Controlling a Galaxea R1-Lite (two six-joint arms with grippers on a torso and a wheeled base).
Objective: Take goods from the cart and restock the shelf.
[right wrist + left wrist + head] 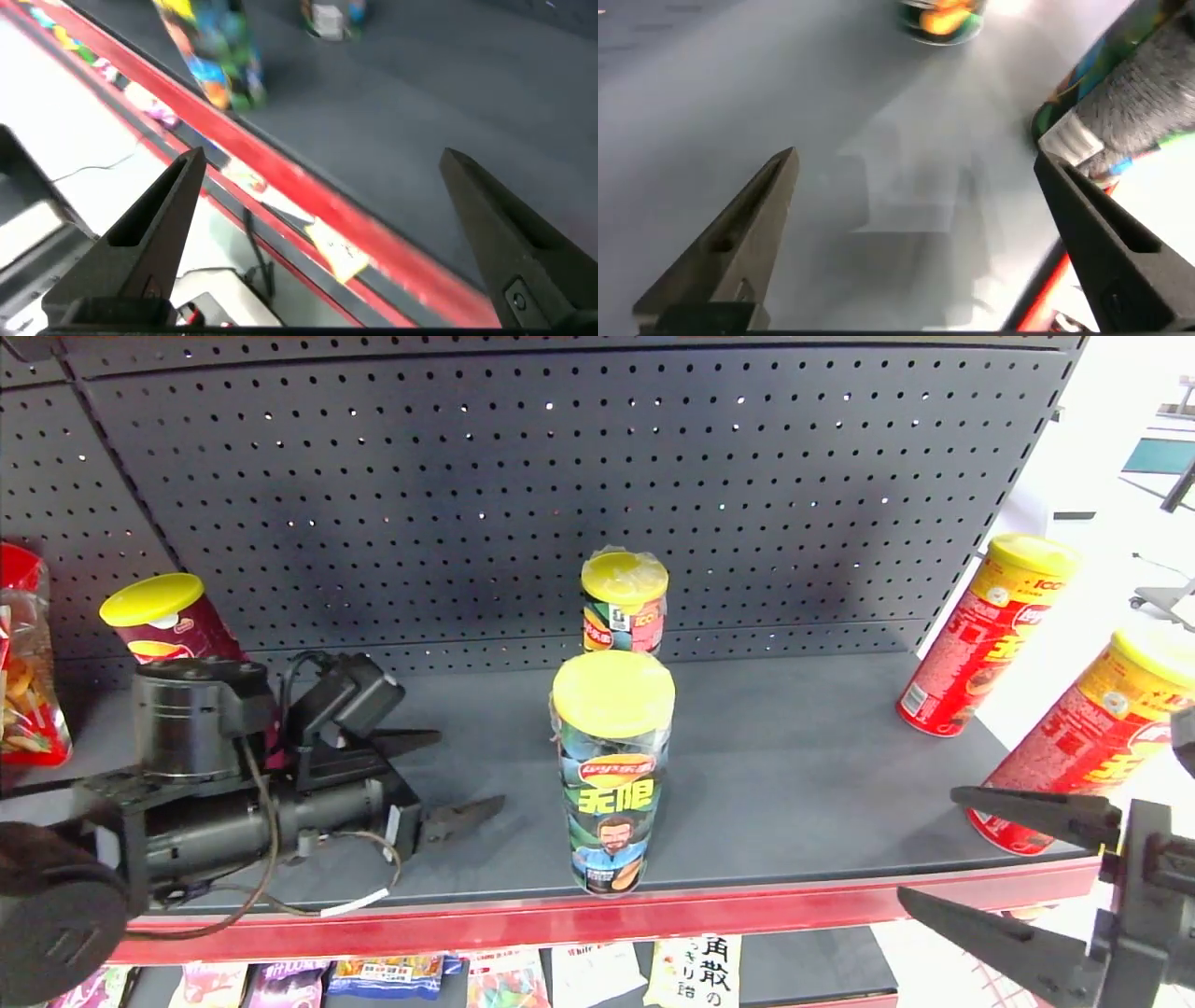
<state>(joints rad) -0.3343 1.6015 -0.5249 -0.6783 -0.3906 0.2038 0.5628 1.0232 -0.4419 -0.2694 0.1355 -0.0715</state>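
A green chip can (611,775) with a yellow lid stands upright near the front edge of the grey shelf (794,775). A second green can (624,602) stands behind it by the pegboard. My left gripper (448,779) lies low over the shelf, left of the front can, open and holding nothing. In the left wrist view the left gripper (915,159) faces bare shelf, with the front can (1120,84) beside one finger and the back can (938,19) farther off. My right gripper (929,845) hangs open off the shelf's front right edge. The right gripper (322,159) looks over the red shelf lip (280,177) towards the front can (215,47).
A maroon can (168,621) leans behind the left arm, next to a snack bag (23,653). Two red cans (990,635) (1092,747) stand at the shelf's right end. Bare deck lies between the green cans and the red ones. Packets (373,980) fill the shelf below.
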